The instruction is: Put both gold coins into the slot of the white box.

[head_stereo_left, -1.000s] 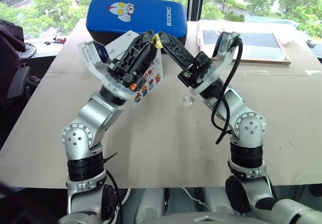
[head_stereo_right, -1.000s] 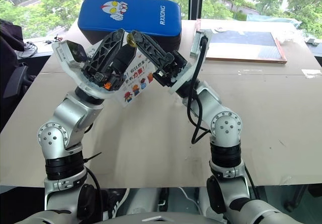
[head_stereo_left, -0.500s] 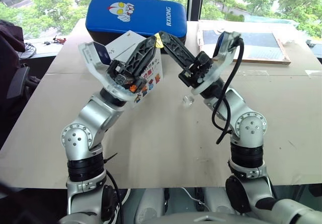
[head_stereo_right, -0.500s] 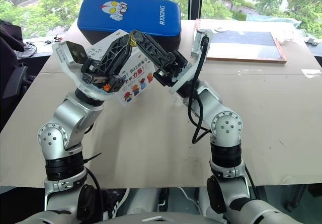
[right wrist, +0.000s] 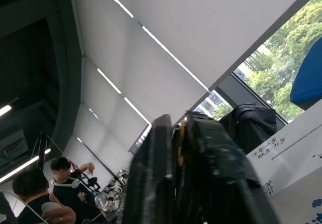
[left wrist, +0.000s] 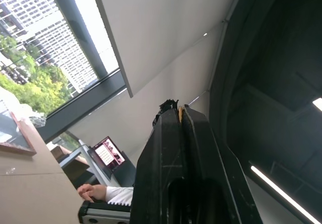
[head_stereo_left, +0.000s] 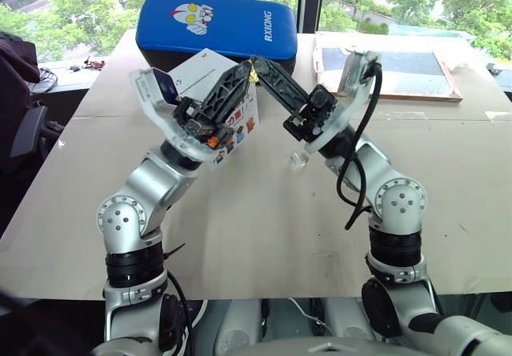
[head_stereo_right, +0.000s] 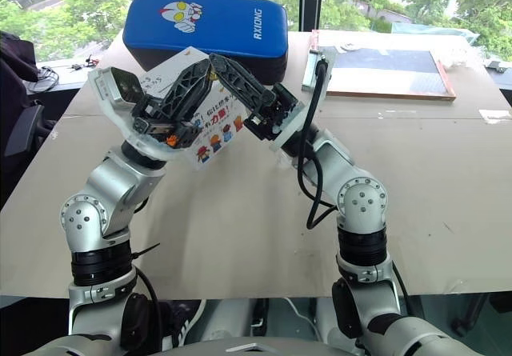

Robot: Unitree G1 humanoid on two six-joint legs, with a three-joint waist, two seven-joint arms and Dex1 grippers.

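Note:
My two grippers meet tip to tip above the table, in front of the white box [head_stereo_left: 198,71]. A small gold coin [head_stereo_left: 253,74] sits where the tips meet. The left gripper [head_stereo_left: 249,69] is shut on the gold coin, whose thin yellow edge [left wrist: 180,115] shows between its fingers in the left wrist view. Fingers of the right gripper [head_stereo_left: 258,62] stand slightly parted around the same spot, so it is open. The white box stands tilted behind the left gripper, its cartoon side [head_stereo_right: 218,124] facing me. Its slot is hidden.
A blue padded case [head_stereo_left: 216,20] lies behind the box at the table's far edge. A small clear round holder [head_stereo_left: 299,159] rests on the table under the right gripper. A wood-framed board [head_stereo_left: 416,72] lies at the far right. People [right wrist: 60,171] sit in the room.
The left gripper has shut on the coin at the right gripper's tips. The right gripper's fingers have parted a little. Both arms stayed in place.

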